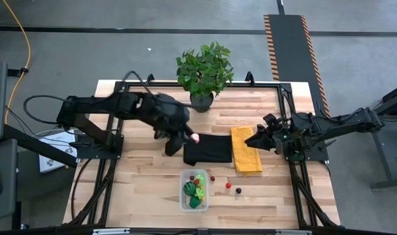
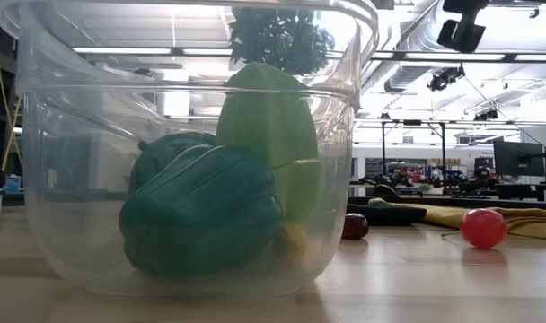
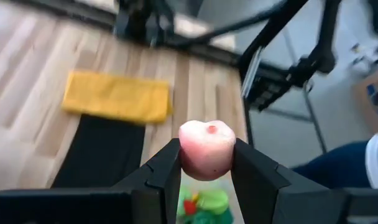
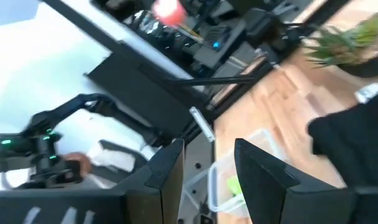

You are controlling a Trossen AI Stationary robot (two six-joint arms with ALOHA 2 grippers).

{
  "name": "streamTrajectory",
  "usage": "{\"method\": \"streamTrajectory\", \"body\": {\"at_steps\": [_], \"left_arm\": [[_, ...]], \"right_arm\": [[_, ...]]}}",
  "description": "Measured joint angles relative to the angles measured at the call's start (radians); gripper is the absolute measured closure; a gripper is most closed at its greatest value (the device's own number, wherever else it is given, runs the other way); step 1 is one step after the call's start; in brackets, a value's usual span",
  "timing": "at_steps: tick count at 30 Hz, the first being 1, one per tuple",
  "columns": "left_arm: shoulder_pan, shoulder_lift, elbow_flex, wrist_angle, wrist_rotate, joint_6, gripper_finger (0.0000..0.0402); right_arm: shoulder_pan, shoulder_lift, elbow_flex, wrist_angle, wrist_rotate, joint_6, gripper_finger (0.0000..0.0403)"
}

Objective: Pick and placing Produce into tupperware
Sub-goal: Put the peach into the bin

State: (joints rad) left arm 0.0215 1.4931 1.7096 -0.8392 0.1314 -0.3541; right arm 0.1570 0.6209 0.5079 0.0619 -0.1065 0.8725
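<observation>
A pink toy fruit (image 3: 206, 149) is clamped by the left gripper (image 3: 204, 163) above the black cloth (image 1: 207, 151); the right gripper (image 4: 209, 163) is seen open, empty.

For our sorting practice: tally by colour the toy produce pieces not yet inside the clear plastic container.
Small red toy pieces, lying loose: 2
Small dark toy piece, lying loose: 1
Pink toy fruit, held in the left gripper: 1
Total: 4

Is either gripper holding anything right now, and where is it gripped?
The left gripper pinches a pink fruit by its two sides. The right gripper stands open, holding nothing.
</observation>
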Motion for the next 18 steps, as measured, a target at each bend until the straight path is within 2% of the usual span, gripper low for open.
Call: {"method": "streamTrajectory", "body": {"at_steps": [6,10,18], "left_arm": [[-0.021,0.085,-0.002,-0.029,0.067,-0.047,0.0289],[-0.057,0.159,-0.002,-0.028,0.072,-0.067,0.0289],[-0.122,0.261,-0.002,-0.06,0.112,-0.105,0.0289]], "right_arm": [[0.0,-0.009,0.0,0.106,-0.023,-0.051,0.0269],[0.0,-0.041,0.002,0.142,-0.036,-0.062,0.0269],[0.0,-0.119,0.002,0.102,-0.07,-0.044,0.0269]]}}
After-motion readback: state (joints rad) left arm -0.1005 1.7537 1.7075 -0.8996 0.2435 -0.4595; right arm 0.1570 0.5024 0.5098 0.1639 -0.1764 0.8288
